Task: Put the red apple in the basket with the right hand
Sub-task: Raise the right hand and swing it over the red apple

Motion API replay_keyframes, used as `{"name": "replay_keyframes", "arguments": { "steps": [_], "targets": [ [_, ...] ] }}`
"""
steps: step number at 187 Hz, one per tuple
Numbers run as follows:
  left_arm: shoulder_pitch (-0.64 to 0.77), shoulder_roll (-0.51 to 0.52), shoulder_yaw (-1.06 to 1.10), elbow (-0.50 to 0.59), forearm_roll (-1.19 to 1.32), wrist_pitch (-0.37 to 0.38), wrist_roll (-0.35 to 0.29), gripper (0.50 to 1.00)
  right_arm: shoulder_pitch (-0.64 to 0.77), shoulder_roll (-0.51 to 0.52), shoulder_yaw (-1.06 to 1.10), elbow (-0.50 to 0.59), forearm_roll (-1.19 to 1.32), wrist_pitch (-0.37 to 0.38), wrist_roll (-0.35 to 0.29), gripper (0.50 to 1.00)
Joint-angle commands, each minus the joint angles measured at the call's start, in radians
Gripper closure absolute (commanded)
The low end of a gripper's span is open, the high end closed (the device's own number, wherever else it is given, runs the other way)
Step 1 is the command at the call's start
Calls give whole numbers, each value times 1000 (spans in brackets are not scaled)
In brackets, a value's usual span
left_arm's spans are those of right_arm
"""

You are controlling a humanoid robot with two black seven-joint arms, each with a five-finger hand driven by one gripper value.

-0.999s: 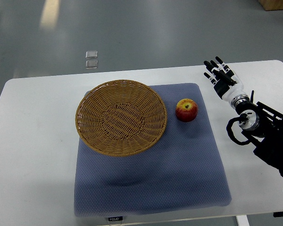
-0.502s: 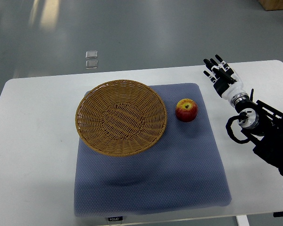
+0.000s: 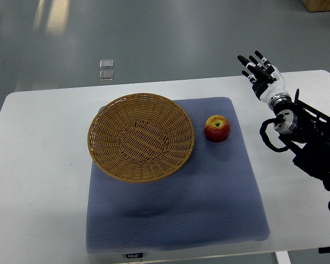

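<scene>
A red apple (image 3: 217, 128) with a yellowish patch sits on the blue mat (image 3: 176, 192), just right of the round wicker basket (image 3: 141, 136). The basket holds nothing. My right hand (image 3: 257, 71) hovers above the table's far right part, well to the right of the apple and beyond it. Its fingers are stretched out and hold nothing. Its black arm (image 3: 308, 143) comes in from the right edge. The left arm does not show.
The white table (image 3: 38, 165) carries the mat, and its far edge runs just beyond the basket. Grey floor lies behind, with a small pale floor fitting (image 3: 106, 69) on it.
My right hand has lifted and drifted toward the far side of the table, with the wrist following. The apple and the basket have not moved.
</scene>
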Motion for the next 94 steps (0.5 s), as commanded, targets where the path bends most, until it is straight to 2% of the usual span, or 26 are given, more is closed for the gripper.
{"name": "replay_keyframes", "arguments": {
  "steps": [1, 25, 53, 80, 94],
  "targets": [
    [0, 0, 0, 0, 0, 0, 0, 500, 32, -8, 0, -1, -38, -41, -1, 576],
    [0, 0, 0, 0, 0, 0, 0, 500, 63, -13, -3, -1, -56, -57, -1, 576],
    [0, 0, 0, 0, 0, 0, 0, 500, 146, -102, -131, 18, -76, -60, -1, 576],
    [0, 0, 0, -1, 0, 0, 0, 500, 212, -182, -280, 88, -79, -49, -1, 576],
    [0, 0, 0, 0, 0, 0, 0, 500, 254, -240, -369, 159, -114, -49, -1, 576]
  ]
}}
